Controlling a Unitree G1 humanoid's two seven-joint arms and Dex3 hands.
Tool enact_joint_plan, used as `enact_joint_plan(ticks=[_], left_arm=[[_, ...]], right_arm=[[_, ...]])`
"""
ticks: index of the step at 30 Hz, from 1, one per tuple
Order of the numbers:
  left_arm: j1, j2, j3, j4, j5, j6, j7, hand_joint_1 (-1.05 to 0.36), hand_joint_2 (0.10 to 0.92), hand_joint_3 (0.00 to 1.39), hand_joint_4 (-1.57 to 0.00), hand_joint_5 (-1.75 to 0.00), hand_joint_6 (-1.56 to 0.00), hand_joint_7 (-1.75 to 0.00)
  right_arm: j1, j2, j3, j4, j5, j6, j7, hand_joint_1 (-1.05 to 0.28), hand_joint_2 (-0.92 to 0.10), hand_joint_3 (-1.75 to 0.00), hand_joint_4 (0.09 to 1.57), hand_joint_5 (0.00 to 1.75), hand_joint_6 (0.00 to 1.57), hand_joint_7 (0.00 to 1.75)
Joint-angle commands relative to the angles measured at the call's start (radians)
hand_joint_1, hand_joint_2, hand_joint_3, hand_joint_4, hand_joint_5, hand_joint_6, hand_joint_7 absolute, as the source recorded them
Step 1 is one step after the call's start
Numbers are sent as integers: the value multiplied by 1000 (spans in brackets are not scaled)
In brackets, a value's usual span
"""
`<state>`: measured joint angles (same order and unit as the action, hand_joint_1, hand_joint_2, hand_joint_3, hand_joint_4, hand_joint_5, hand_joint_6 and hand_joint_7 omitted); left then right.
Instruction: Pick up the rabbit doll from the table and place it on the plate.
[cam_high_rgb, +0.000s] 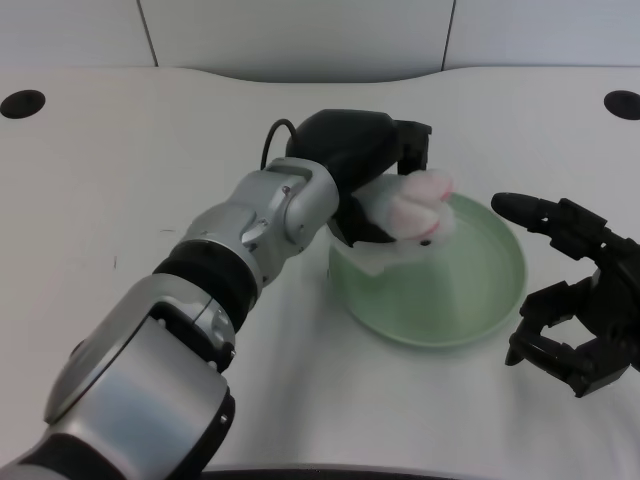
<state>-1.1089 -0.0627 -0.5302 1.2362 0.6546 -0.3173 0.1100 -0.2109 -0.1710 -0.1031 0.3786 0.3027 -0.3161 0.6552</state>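
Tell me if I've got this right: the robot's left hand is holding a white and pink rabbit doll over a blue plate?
Nearly. The head view shows the left hand holding the white and pink rabbit doll over the plate, but the plate is pale green, not blue.

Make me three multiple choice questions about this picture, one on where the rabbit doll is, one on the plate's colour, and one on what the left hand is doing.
1. Where is the white and pink plush rabbit doll?
A. over the plate's left rim
B. on the table's far left
C. beside the right hand

2. What colour is the round shallow plate?
A. red
B. pale green
C. black

3. What is the black left hand doing?
A. lying flat on the table
B. holding the doll
C. gripping the plate's rim

Answers: 1 A, the doll sits at the plate's left edge. 2 B, its bare inside is pale green. 3 B, its fingers wrap the doll.
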Motion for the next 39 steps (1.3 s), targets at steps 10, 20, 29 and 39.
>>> enact_joint_plan(ticks=[10,20,29,39], left_arm=[[-17,-73,-43,59,28,35,29,-323,329,1088,-999,-1746,-781,-1746],[-8,-59,-75,80,45,56,-46,-749,806,50,-317,-1163,-361,-848],[-12,-52,-105,77,67,92,-98,-919,855,3,0,-232,-18,-312],[25,23,-30,32,-3,7,-79,-973,896,12,1,1,1,-18]], right_arm=[[35,10,-1,-51,5,20,-15,21,-11,-1211,1446,682,1415,301],[40,18,-3,-31,12,7,-7,12,8,-1217,1452,676,1428,305],[51,13,-5,-39,9,-3,-8,11,1,-1207,1467,691,1431,312],[31,5,-15,0,23,2,10,42,-55,-1145,1480,661,1421,292]])
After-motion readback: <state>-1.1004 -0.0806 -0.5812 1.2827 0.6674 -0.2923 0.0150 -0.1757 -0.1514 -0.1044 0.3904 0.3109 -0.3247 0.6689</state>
